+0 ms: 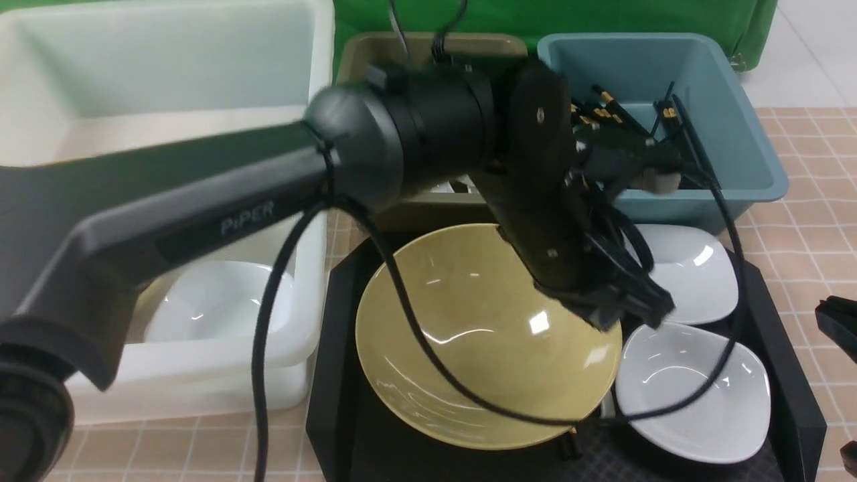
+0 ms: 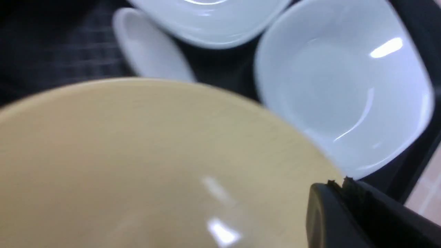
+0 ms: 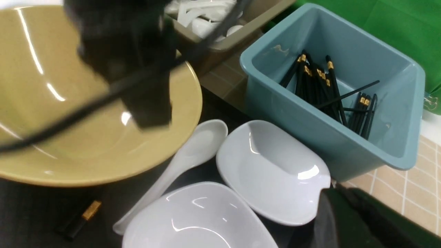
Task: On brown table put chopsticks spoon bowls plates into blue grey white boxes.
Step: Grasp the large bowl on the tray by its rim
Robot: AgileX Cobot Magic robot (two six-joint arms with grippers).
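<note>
Looking across the bench (image 1: 803, 221), you see your left end effector (image 2: 342, 182) clenched at the right rim of the bowl (image 1: 469, 335) on the black tray (image 1: 790, 375); whether it pinches that rim, you cannot tell. The plates (image 1: 696, 395) and spoon (image 3: 186, 162) lie right of the bowl. The chopsticks (image 3: 320, 89) stand in the far blue box (image 1: 736, 134). Your right end effector (image 3: 330, 198) is clenched, just right of the tray.
</note>
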